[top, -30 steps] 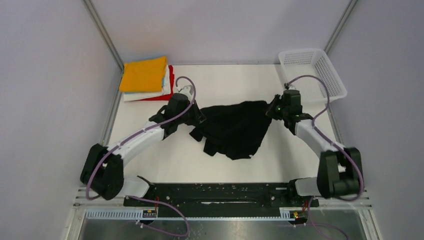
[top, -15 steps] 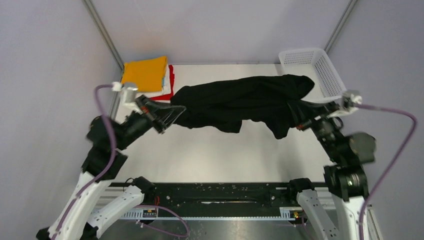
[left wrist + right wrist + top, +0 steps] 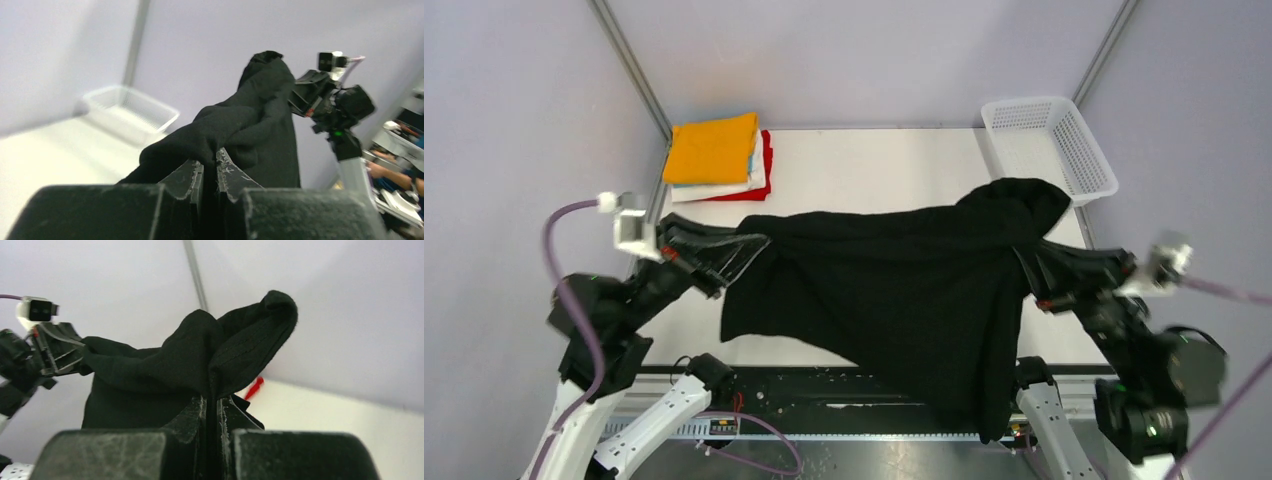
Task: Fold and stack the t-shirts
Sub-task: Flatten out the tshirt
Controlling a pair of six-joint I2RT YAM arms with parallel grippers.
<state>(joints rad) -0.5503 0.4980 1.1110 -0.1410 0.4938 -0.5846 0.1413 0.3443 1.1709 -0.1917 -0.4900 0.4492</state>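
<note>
The large black t-shirt (image 3: 904, 290) hangs stretched in the air between my two arms, high above the table, its lower part drooping past the near edge. My left gripper (image 3: 754, 245) is shut on its left edge; the pinched cloth shows in the left wrist view (image 3: 235, 130). My right gripper (image 3: 1024, 262) is shut on its right edge, with a bunch of cloth (image 3: 220, 352) standing above the fingers. A stack of folded t-shirts (image 3: 716, 155), orange-yellow on top with light blue, white and red below, lies at the far left corner.
A white plastic mesh basket (image 3: 1049, 145) stands at the far right corner, also seen in the left wrist view (image 3: 130, 112). The white table (image 3: 874, 165) is walled by grey panels with metal posts. A black rail (image 3: 824, 385) runs along the near edge.
Both arms have risen and pulled back toward the near edge, lifting the black shirt off the table and spreading it wide. It now hangs lower and nearer than half a second ago.
</note>
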